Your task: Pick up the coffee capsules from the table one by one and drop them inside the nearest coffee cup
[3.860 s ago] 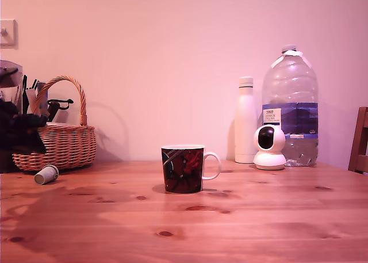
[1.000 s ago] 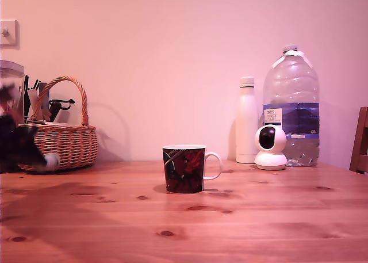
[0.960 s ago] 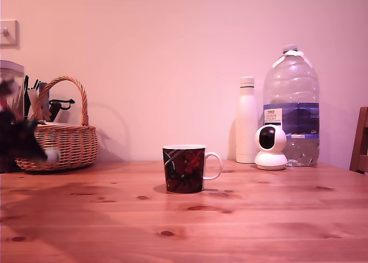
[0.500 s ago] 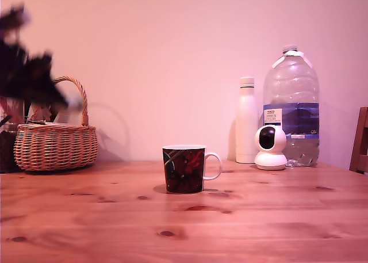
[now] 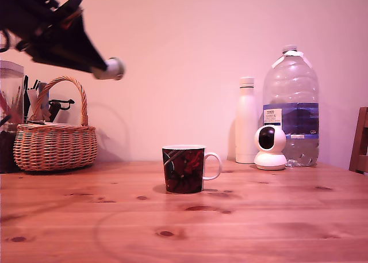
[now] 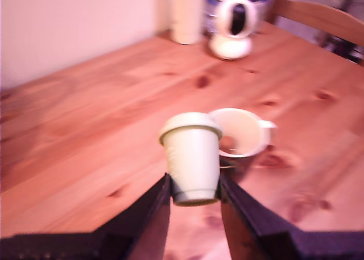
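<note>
Pinching pale coffee capsule point(image 6: 191, 157) between gripper point(image 5: 109, 68) jaws, held high above table point(image 5: 241, 217), coffee cup point(image 5: 184, 169) at table centre, water bottle point(image 5: 290, 107) blue label too blurred to read

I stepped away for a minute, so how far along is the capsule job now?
The pickup looks done: the gripper holds a coffee capsule between its fingers, high above the table. Carrying is in hand. Left: dropping it into the coffee cup, which already holds something small.
</note>
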`<state>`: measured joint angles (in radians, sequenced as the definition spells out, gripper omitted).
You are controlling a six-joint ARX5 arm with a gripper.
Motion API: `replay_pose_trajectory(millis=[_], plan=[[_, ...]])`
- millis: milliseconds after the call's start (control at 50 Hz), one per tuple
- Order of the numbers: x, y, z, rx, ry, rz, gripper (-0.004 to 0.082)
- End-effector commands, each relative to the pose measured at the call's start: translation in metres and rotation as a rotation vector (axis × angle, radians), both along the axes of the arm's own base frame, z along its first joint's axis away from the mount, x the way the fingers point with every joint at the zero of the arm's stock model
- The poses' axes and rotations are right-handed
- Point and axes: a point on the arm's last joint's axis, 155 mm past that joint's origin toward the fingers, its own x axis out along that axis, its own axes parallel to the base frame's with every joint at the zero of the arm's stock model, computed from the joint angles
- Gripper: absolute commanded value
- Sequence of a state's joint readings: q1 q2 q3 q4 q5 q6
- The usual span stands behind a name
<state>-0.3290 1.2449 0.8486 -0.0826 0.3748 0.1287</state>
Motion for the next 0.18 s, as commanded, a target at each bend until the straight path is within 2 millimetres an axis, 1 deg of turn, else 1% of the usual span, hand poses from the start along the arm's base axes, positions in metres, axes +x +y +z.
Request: replay_pose_trajectory(millis=[0,160], plan=[[-0.0066,-0.0022,0.0024,-0.009,-0.007,-0.006,0.0127],[-0.0128,-0.0106,0.0053,-0.011,-0.012,-0.032,0.0127]])
